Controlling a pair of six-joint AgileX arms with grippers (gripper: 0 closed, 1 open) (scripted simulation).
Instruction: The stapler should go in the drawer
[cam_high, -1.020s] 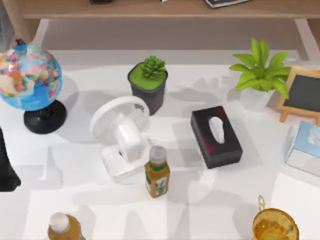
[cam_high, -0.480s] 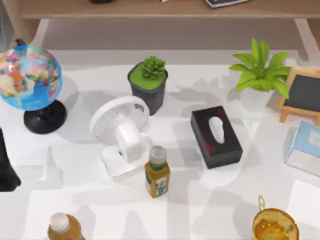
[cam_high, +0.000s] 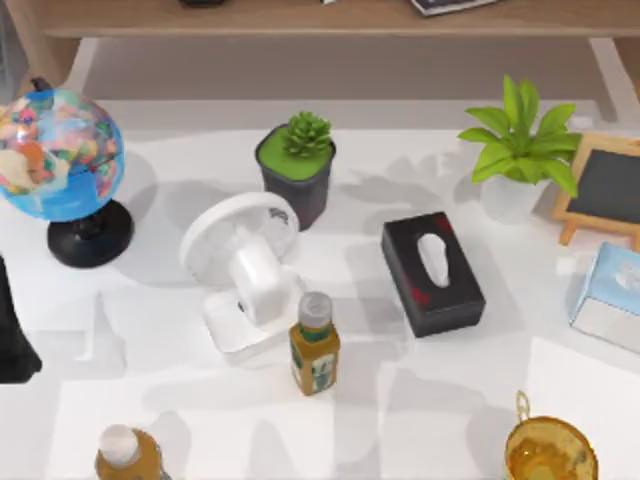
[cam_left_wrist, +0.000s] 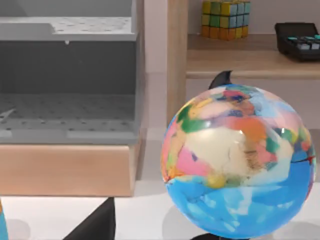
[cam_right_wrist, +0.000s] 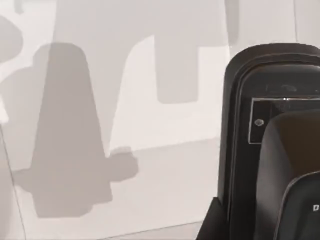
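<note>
Stapler (cam_right_wrist: 270, 135) is close up in the right wrist view, rounded end showing, against the white counter (cam_right_wrist: 150, 150). Left arm (cam_high: 12, 335) sits at the counter's left edge near the globe (cam_high: 55, 150). Grey drawer (cam_left_wrist: 65, 105) is open behind the globe. Left hand and right hand state: cannot tell.

Shadows on the table (cam_high: 560, 390) at lower right of the top view shifted; the bright patch has widened.
</note>
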